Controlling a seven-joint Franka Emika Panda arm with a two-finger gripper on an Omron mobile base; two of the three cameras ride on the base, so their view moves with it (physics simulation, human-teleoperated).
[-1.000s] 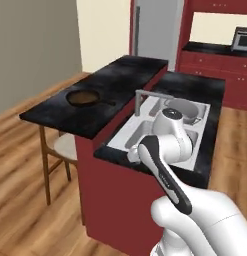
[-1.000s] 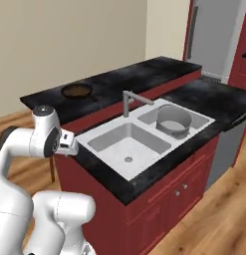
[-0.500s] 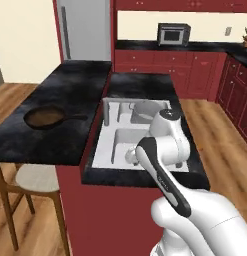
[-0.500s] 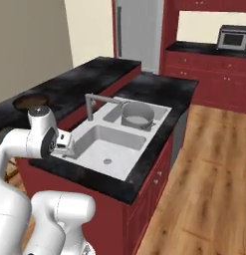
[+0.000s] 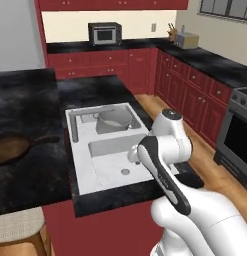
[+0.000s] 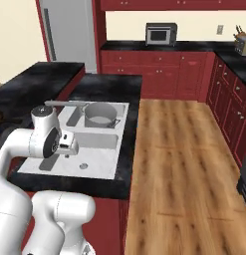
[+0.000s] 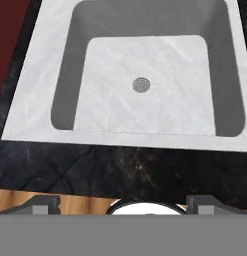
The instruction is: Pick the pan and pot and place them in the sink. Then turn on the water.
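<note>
The round shallow dark-brown pan (image 5: 12, 149) lies at the left edge on the black desk (image 5: 30, 170), likely heavy, stiff and best taken by its short handle; the tall grey metal pot (image 5: 113, 121) already stands in the white double-basin sink (image 5: 82, 172); the hand (image 7: 123, 206) hangs open and empty; no writing is readable.

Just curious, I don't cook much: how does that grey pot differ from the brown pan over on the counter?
The pot is grey metal with tall straight sides; the pan is dark brown and shallow. The pot sits inside the far basin of the sink, while the pan lies on the black counter beside it. The pan has one long straight handle. Both are round and upright.
</note>
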